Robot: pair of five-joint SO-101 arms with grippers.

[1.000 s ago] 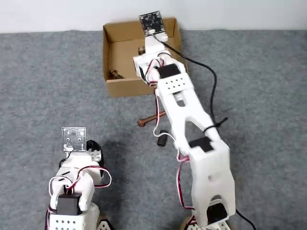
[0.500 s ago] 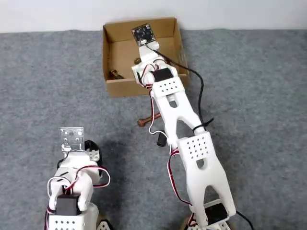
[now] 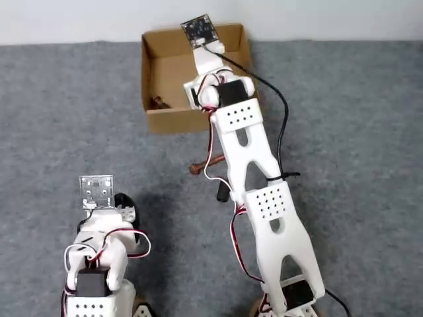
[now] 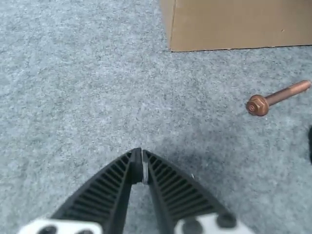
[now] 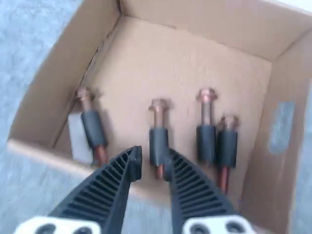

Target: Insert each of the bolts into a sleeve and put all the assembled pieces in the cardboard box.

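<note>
The main risk sat with the right hand [image 5: 151, 163]. Its jaws stood narrowly parted and held nothing, low over the cardboard box [image 5: 195, 27], with one of the assembled pieces [image 5: 158, 139] lying just beyond the fingertips, nearly in line with the gap. A careless pull-back could have snagged that piece and dragged it. The hand could also have hooked the near wall just beneath it and shoved the light box across the surface [image 3: 79, 99].

A second risk was the loose bolt [image 3: 206, 164] and the loose sleeve [image 3: 223, 191], which lay well behind this hand, close under its own arm. A low swing back might have sent them rolling. The left hand [image 4: 142, 161] was pressed closed on nothing. The loose bolt lay ahead of it and off to one side, well apart, so it would have needed to open before any grasp.

Four assembled pieces lay on the box floor, each a copper-coloured bolt with a flanged hex head pushed through a short black sleeve, the shank end poking out. Three lay roughly parallel ahead of the right hand, two of them touching or nearly so. The fourth lay aside by a wall. The loose bolt looked round-shanked and free to roll, and the loose sleeve was a small dark cylinder.
</note>
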